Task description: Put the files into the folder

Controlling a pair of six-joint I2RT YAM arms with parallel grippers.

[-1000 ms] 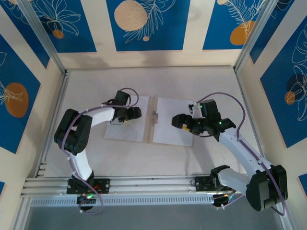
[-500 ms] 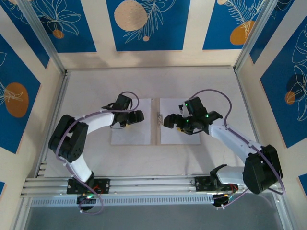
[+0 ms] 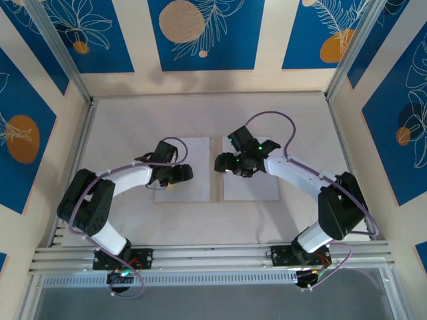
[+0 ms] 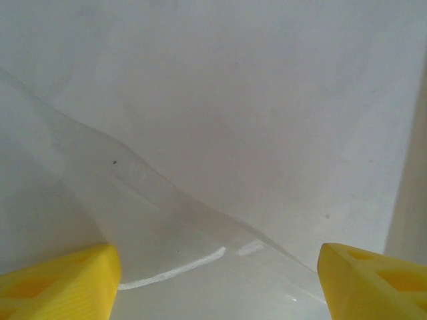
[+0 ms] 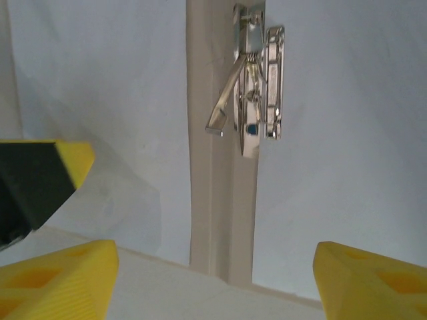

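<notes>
Left jaws: on the left gripper (image 4: 215, 275) I see both yellow fingers spread wide with nothing between them. It is released and hangs low over the white left cover.
Right jaws: the right gripper (image 5: 215, 270) is also spread wide and carries nothing. Its tips straddle the spine line.
Under the left jaws: a pale diagonal ridge crosses the white cover. I cannot tell whether it is a lifted edge or a crease.
Under the right jaws: the metal clip (image 5: 257, 87) sits just ahead on the tan spine, its lever tilted up off the card.
The files: the two white panels, one on each side of the spine and close to it, are the folder's own inside covers, not loose files.
The folder: the folder (image 3: 215, 190) lies open on the table (image 3: 133, 120), its two white inside covers joined by the tan spine.
Step in hand: I judge the folder is laid open and I am lining up on the clip.
Next move: I would ease the right tips forward onto the lever and keep them square to the spine. The left gripper should press its cover so it does not slide.
Watch for: the thin cover may buckle or creep when touched.
</notes>
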